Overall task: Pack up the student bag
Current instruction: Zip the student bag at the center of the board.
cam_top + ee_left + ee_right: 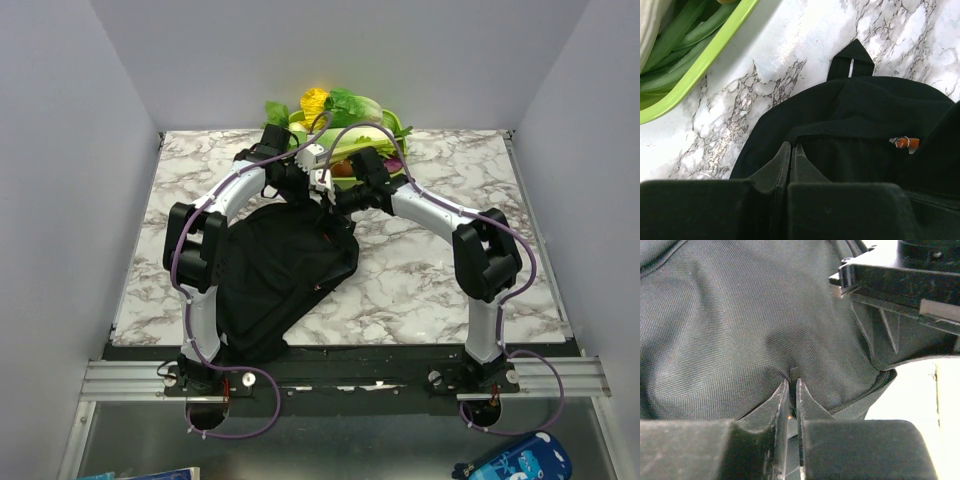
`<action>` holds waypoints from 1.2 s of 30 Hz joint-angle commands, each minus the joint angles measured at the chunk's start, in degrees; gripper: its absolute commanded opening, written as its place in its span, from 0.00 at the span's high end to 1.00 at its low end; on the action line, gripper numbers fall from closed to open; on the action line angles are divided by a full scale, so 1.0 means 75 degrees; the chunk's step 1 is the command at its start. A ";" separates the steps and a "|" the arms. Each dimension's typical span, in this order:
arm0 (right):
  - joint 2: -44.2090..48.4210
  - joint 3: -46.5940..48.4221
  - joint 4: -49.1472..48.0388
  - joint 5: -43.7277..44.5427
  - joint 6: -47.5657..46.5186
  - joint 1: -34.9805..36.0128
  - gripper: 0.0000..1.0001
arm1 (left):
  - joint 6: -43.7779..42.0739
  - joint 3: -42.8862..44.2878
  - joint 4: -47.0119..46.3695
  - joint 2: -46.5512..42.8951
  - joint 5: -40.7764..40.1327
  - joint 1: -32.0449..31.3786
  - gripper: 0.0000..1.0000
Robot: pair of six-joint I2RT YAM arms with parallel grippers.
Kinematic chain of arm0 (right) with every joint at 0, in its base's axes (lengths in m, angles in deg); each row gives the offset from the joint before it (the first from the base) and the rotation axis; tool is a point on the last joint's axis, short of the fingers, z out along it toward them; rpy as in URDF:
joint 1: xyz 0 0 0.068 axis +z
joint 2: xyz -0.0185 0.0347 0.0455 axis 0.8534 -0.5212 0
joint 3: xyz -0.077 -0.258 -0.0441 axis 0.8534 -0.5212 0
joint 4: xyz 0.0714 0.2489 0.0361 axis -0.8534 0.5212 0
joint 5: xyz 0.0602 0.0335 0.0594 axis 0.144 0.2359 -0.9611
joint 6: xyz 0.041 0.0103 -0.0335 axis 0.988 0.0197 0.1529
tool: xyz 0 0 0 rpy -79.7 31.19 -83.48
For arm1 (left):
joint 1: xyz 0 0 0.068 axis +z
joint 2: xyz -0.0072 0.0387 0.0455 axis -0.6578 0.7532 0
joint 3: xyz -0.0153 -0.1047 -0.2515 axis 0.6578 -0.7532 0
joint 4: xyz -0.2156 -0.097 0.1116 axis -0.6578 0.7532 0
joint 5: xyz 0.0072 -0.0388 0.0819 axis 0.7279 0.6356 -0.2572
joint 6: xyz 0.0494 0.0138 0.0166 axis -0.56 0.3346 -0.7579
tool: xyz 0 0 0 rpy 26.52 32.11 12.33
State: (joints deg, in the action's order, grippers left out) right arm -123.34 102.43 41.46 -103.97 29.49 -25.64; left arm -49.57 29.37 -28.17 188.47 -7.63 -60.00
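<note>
The student bag (275, 280) lies flat on the left half of the table (430, 285), its long axis running from near left to far centre. Its far end sits directly beneath both grippers, just short of the green tray (705, 60). The left gripper (791, 150) is closed, apparently pinching the opening's rim. The right gripper (792, 386) is closed on a small fabric tab (795, 373). Neither arm is judged nearer.

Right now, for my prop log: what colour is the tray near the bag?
Lime green; the tray shows best in the left wrist view.
</note>
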 commanded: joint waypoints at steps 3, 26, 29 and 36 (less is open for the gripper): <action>-0.0152 0.0315 -0.0225 0.0108 0.0387 0.0083 0.99 | -0.0067 0.0170 0.0344 -0.0001 0.0287 -0.0097 0.96; 0.2461 -0.3258 -0.3248 0.2511 0.2661 -0.0292 0.99 | -0.0137 -0.0275 -0.0137 -0.0025 -0.0241 0.0208 1.00; 0.2438 -0.3271 -0.3248 0.2324 0.2731 -0.0385 0.99 | -0.0172 -0.0287 -0.0020 -0.0060 -0.0007 0.0208 1.00; 0.2134 -0.2932 -0.3400 0.1762 0.2977 -0.0702 0.99 | -0.0336 -0.0276 0.0284 -0.0048 0.0204 0.0184 1.00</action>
State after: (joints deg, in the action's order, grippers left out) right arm -107.41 78.52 17.15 -89.94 49.93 -27.91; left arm -49.79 28.15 -29.04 188.47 -4.72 -60.51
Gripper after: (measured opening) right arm 0.013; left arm 0.009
